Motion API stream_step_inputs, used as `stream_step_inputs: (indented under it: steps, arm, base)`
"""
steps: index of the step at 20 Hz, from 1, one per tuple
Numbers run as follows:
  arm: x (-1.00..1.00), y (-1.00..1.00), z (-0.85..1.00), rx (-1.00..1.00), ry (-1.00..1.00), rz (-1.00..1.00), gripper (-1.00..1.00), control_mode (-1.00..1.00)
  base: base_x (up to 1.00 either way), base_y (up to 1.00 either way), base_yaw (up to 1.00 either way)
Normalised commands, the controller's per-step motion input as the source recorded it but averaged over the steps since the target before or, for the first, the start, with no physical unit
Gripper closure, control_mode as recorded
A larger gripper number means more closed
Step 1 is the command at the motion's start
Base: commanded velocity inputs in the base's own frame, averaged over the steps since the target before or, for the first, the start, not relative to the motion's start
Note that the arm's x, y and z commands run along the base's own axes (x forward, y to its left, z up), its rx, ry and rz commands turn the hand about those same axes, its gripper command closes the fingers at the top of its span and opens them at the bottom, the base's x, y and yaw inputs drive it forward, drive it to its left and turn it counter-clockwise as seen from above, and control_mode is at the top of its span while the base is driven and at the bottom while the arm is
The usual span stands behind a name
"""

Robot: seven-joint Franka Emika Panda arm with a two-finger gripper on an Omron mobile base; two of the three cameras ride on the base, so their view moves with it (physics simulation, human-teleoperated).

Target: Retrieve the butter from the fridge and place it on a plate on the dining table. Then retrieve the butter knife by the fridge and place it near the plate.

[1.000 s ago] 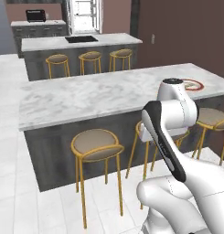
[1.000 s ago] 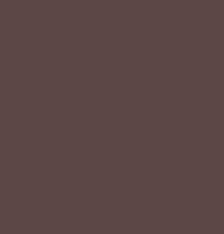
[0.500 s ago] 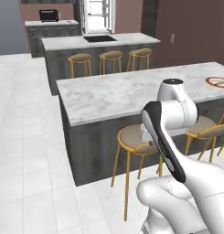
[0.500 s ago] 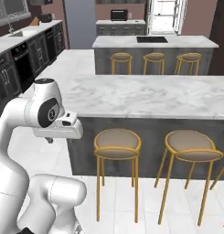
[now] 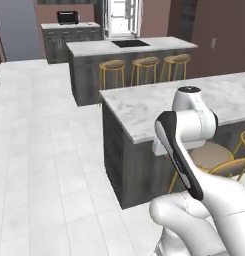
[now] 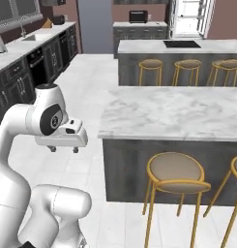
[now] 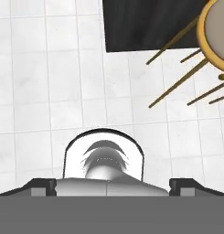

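Note:
The dining table [image 5: 194,100] is the long marble bar with a dark base; it also shows in the right base view [image 6: 178,114]. My gripper [image 6: 64,149] hangs over the floor, left of the table's near end. It points down and is open, with nothing between its fingers. In the hand view the gripper [image 7: 112,186] looks straight down at white floor tiles. Far back, a bright white-framed opening [image 5: 123,19] looks like the fridge with its doors open [image 6: 187,18]. The butter, the plate and the butter knife are out of view.
A marble counter with a black inset [image 5: 129,46] and three gold stools [image 5: 144,67] stands behind the table. A black toaster oven [image 5: 67,16] sits on the back counter. Gold stools [image 6: 177,174] stand at the table's near side. Dark cabinets [image 6: 23,68] line the left wall.
The whole picture has shifted because the base has moved: the table and far counter slid right in the left base view, and the plate left the frame. The gripper stays open.

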Motion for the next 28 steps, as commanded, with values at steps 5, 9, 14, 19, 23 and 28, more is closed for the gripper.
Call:
stream_step_inputs:
  steps: [5,9,14,19,23,28]
  arm:
    - [0.0,0.0,0.0,0.0,0.0,0.0,-1.0,1.0]
    - [0.0,0.0,0.0,0.0,0.0,0.0,-1.0,1.0]
    - [0.0,0.0,0.0,0.0,0.0,0.0,-1.0,1.0]
    - [0.0,0.0,0.0,0.0,0.0,0.0,-1.0,1.0]
    - [0.0,0.0,0.0,0.0,0.0,0.0,-1.0,1.0]
    - [0.0,0.0,0.0,0.0,0.0,0.0,-1.0,1.0]
  base:
    - [0.47,1.0,0.0]
    - [0.5,1.0,0.02]
    - [0.92,1.0,0.11]
    - [1.0,0.9,0.18]
    - [1.0,0.7,0.21]
    - [0.97,-0.41,0.16]
